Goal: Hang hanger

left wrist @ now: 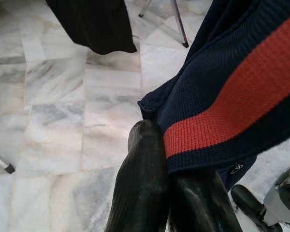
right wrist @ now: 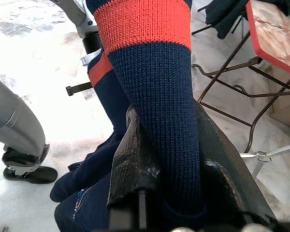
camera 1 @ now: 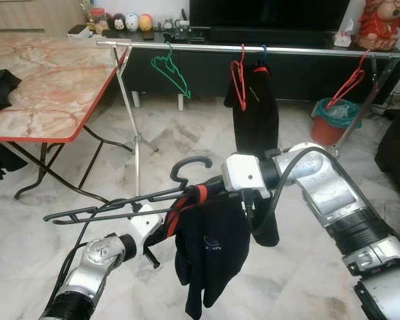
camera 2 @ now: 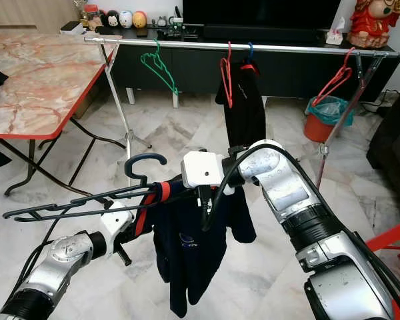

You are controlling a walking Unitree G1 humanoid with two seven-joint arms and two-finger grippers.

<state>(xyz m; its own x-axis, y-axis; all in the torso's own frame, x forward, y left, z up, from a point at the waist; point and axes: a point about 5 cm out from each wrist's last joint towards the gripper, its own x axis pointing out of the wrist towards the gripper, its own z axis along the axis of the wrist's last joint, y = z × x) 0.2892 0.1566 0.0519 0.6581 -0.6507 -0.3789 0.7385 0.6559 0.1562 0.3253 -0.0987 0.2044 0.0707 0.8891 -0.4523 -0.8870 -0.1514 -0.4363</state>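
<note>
Between the right gripper's [right wrist: 159, 193] two black fingers [right wrist: 130, 164], a fold of navy knit with a red band is clamped, the fingers closed tight on the fabric. The left gripper's [left wrist: 171, 193] fingers [left wrist: 142, 179] are pressed together as well, with the red-striped edge of the same navy garment [camera 1: 210, 257] caught against them; whether the hanger's wire is also pinched cannot be told. Outward from these grips, a black hanger [camera 1: 130, 203] is held in mid-air in front of the robot, low and well short of the clothes rail [camera 1: 253, 48]. Its long axis is laid nearly level, running across the robot from left to right, and its hook [camera 1: 190, 167] is turned upward near the right gripper. The garment is draped from it over the marble floor [camera 1: 187, 133]. On the rail beyond, a green hanger [camera 1: 172, 70], a red hanger [camera 1: 239, 77] and a hung black garment [camera 1: 257, 100] are seen, with another red hanger [camera 1: 350, 83] at the far end. The main risk is judged to be slippage: since cloth is what is gripped, the hanger could tilt or the garment slide off while it is raised. The hook could also be snagged on the hangers already on the rail if it is brought in between them.
</note>
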